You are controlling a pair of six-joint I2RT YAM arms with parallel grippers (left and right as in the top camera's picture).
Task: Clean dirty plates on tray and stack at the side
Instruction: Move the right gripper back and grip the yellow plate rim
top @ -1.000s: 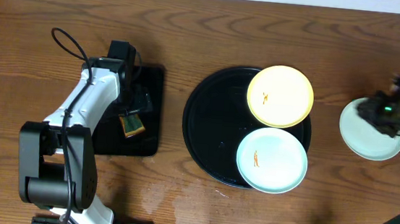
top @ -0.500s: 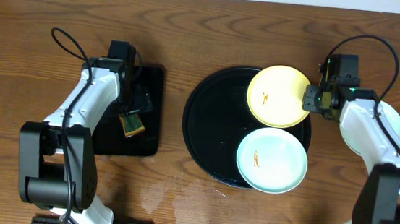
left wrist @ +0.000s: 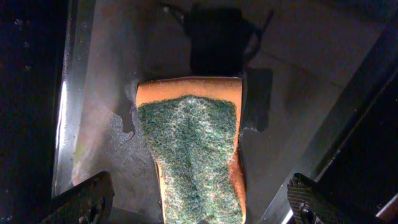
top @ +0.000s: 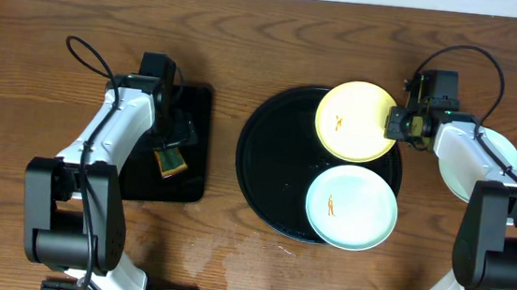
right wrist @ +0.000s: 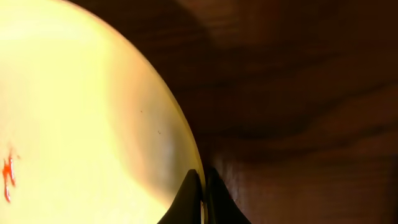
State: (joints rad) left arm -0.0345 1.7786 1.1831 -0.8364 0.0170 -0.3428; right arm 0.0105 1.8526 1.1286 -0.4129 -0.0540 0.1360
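Plates sit in three places. The yellow plate (top: pixel 359 122) lies at the far right of the tray (top: pixel 272 156), its outer edge reaching over the raised rim. A mint plate (top: pixel 351 208) lies at the near right of the tray, also overhanging the rim. We see these two just beside each other but cannot tell whether their edges touch. A second mint plate (top: pixel 513 153) rests on the table (top: pixel 250 32) to the right, off the tray and partly covered by the right arm.

The tray's left half shows bare glossy black, and open wood grain lies between the tray and the rectangular black tray (top: pixel 190 181).

All three plates lie flat and face up. Being round, they give us no long axis. The yellow plate and the mint plate on the tray each carry a small orange smear near the middle.

The right gripper (top: pixel 399 125) meets the yellow plate at its right edge. In the right wrist view its fingertips (right wrist: pixel 194 198) are pinched together on that rim, over dark wood.

The left gripper (top: pixel 172 151) hangs over the rectangular tray with its jaws spread wide. The sponge (left wrist: pixel 193 146) lies green side up between them, untouched on the wet surface, its long axis running toward the camera.
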